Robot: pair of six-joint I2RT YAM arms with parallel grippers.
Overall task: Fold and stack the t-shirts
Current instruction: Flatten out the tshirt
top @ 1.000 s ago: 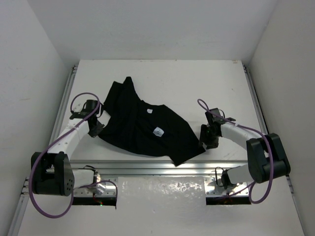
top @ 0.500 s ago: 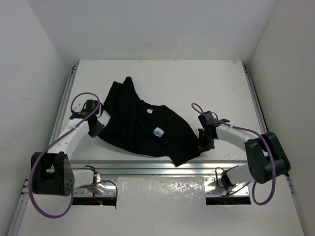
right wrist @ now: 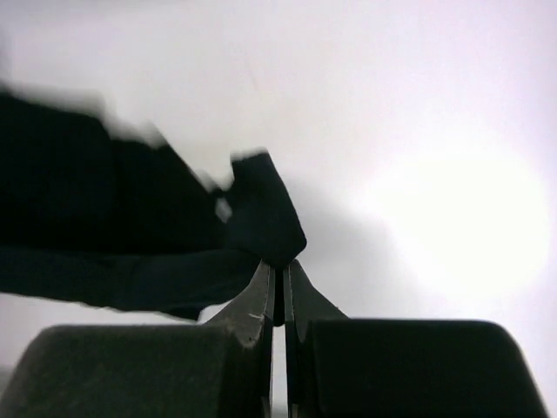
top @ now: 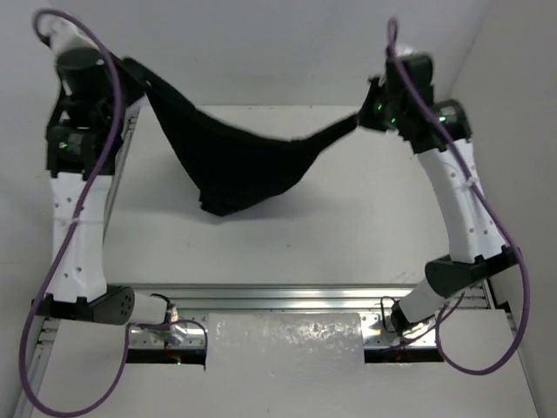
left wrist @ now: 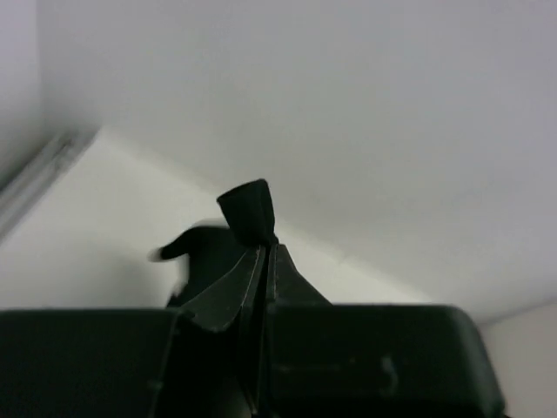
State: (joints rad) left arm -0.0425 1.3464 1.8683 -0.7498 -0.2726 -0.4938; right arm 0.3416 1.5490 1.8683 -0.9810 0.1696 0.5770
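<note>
1. The left jaws pinch shut on one edge of the black t-shirt (top: pixel 235 165)
2. The right jaws pinch shut on its opposite edge
3. The t-shirt sags between them, held up over the counter (top: pixel 348 235)

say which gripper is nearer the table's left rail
Left. The left gripper holds the t-shirt high near the rail; the right gripper holds it across the table.

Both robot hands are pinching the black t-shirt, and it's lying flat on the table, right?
Not quite. The left gripper and the right gripper both pinch the black t-shirt, but it isn't lying flat on the table. The top external view shows it held up and hanging between them, sagging in the middle.
</note>
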